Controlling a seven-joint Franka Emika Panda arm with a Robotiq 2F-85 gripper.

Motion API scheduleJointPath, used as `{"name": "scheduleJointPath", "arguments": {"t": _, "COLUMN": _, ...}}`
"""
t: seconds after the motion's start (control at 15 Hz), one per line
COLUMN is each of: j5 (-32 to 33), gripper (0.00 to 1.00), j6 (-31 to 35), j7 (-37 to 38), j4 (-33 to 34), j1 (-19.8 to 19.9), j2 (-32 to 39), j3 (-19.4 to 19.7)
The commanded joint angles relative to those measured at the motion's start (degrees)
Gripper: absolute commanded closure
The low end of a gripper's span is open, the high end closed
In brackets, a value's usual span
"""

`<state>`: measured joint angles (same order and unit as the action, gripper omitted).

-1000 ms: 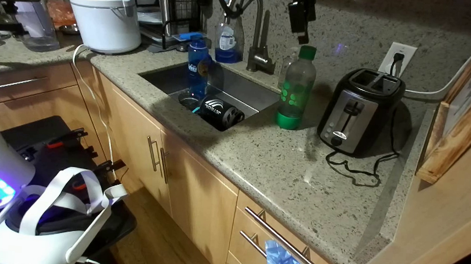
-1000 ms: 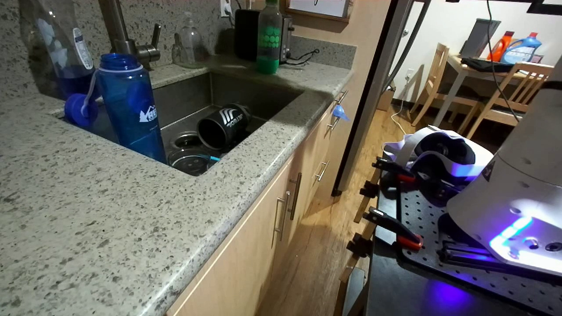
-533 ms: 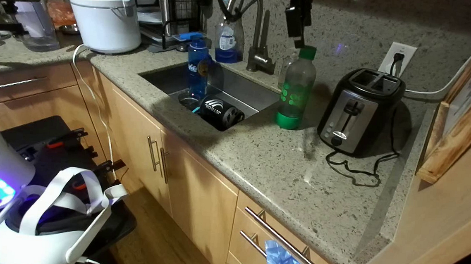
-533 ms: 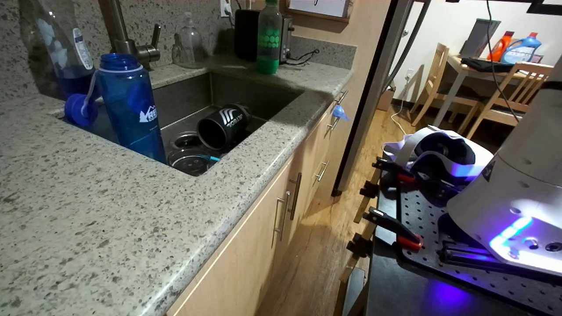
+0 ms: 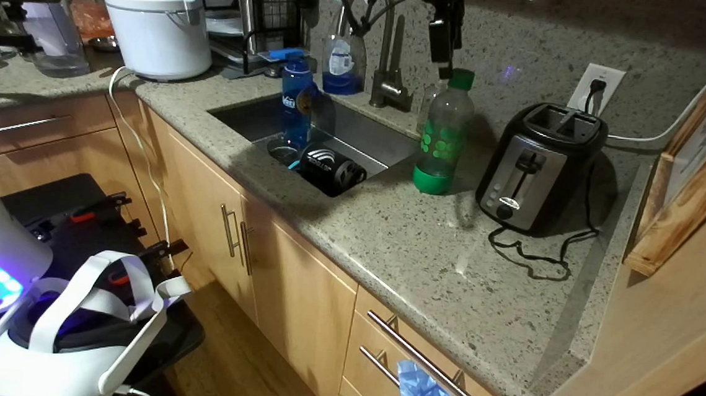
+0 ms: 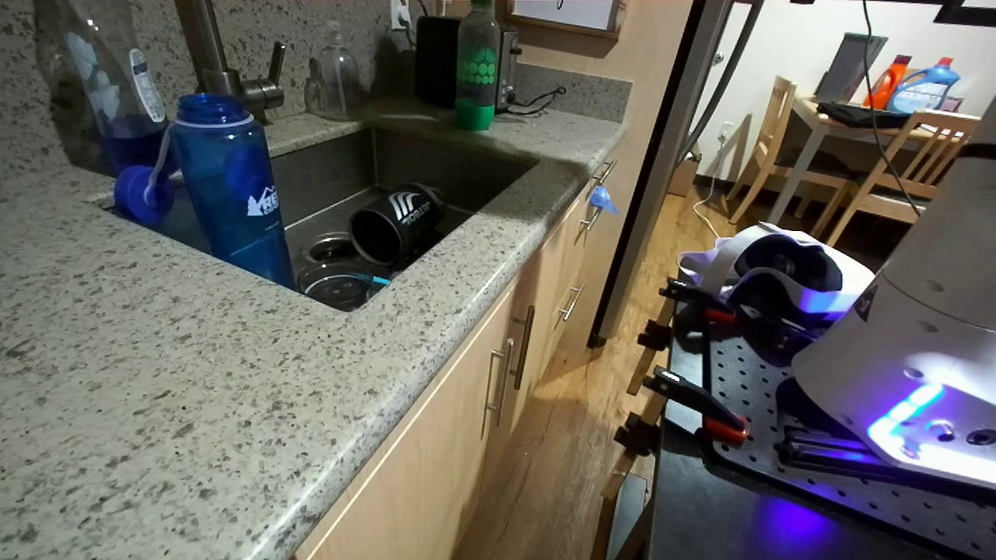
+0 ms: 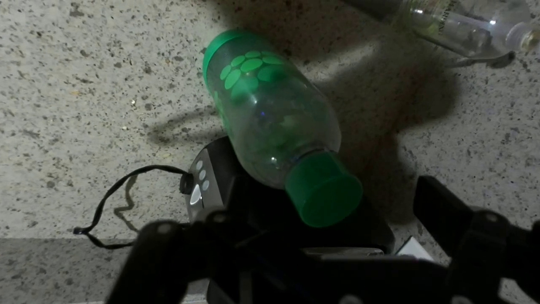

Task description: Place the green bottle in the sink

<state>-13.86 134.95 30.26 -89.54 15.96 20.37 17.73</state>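
Though near the green bottle (image 5: 445,130) on the counter (image 5: 399,245) beside the sink (image 5: 367,126), with a wide and empty gripper (image 7: 332,190), still have to grab it, lift it and put it in.

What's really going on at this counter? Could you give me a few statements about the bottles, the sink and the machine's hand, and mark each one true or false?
1. The green bottle stands on the counter, between the sink and the toaster. True.
2. The hand is open and not gripping the green bottle. True.
3. The top of the green bottle is bare. False: a green cap covers it.
4. A blue bottle and a black cup are in the sink. True.
5. The black cup stands upright. False: it lies on its side.
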Motion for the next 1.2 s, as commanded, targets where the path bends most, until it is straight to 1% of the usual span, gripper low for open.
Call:
{"name": "scheduleJointPath", "arguments": {"t": 0.0, "j5": 0.8, "gripper": 0.0, "j6": -3.8, "j7": 3.1, "j4": 5.3, "j1": 0.6, "j2": 3.1, "j3": 0.2}}
{"name": "scheduleJointPath", "arguments": {"t": 0.47, "j5": 0.5, "gripper": 0.0, "j6": -8.4, "j7": 5.0, "j4": 12.2, "j1": 2.4, "j2": 7.6, "j3": 0.0}}
{"name": "scheduleJointPath", "arguments": {"t": 0.8, "j5": 0.3, "gripper": 0.0, "j6": -10.4, "j7": 4.6, "j4": 16.1, "j1": 3.2, "j2": 9.4, "j3": -0.4}}
{"name": "scheduleJointPath", "arguments": {"t": 0.87, "j5": 0.2, "gripper": 0.18, "j6": -10.6, "j7": 4.5, "j4": 16.7, "j1": 3.3, "j2": 9.7, "j3": -0.4}}
{"name": "scheduleJointPath", "arguments": {"t": 1.13, "j5": 0.2, "gripper": 0.51, "j6": -11.1, "j7": 4.3, "j4": 17.9, "j1": 3.6, "j2": 10.4, "j3": -0.7}}
